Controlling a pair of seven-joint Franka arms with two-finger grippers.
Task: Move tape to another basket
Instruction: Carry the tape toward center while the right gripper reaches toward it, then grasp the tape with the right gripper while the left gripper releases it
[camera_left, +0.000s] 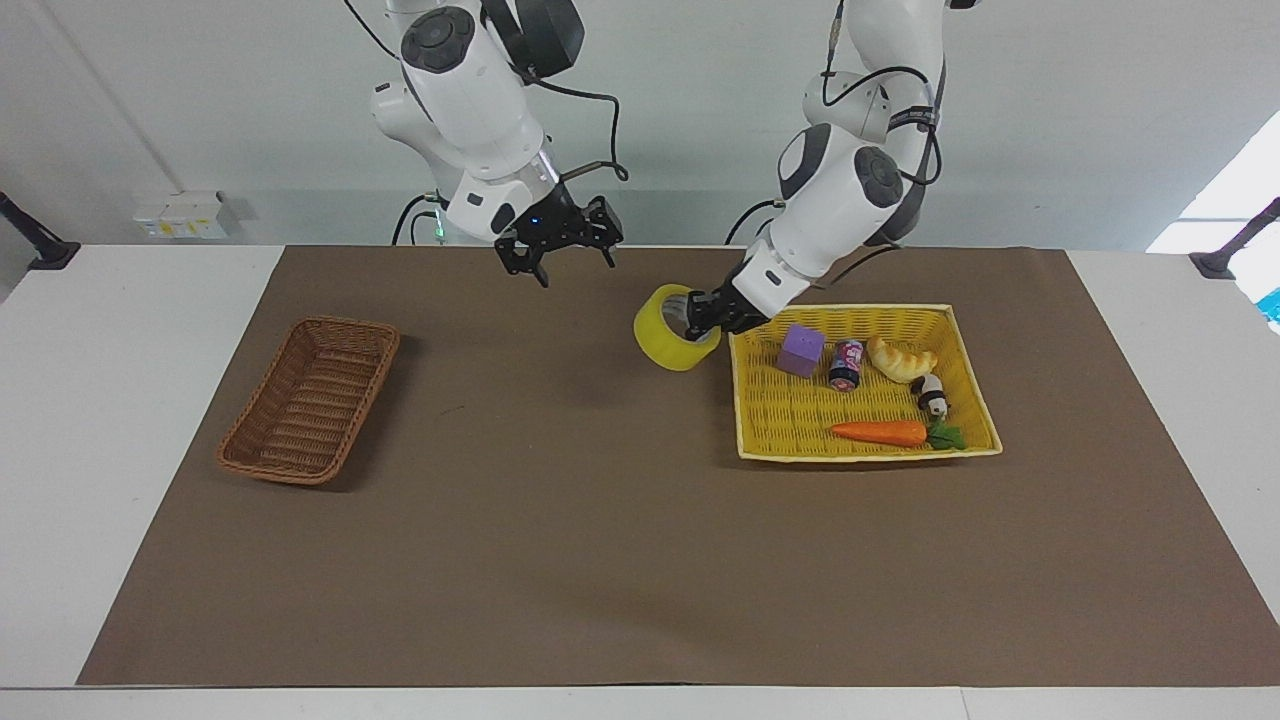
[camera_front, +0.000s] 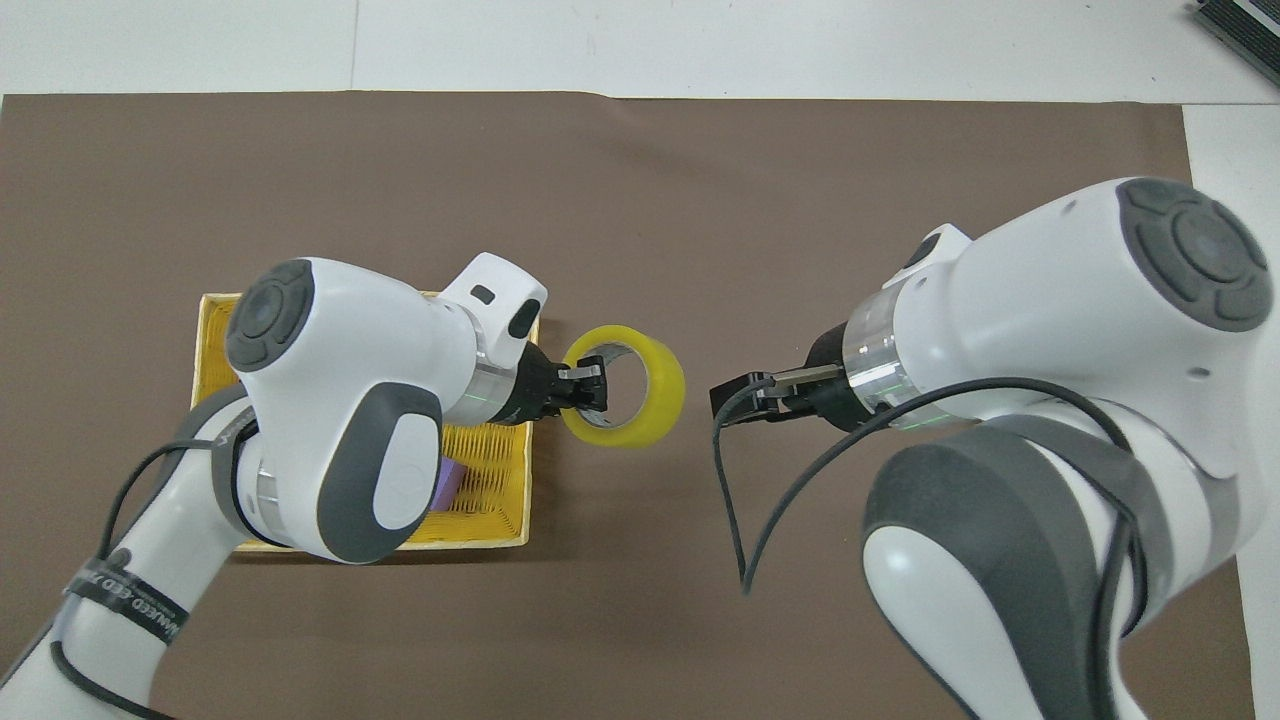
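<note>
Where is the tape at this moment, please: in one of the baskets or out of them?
Out: the left gripper holds the tape over the brown mat, beside the yellow basket.

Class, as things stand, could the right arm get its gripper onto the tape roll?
Probably yes. The right gripper is open, facing the tape, which the left gripper holds in the air over the mat beside the yellow basket; nothing stands between them.
</note>
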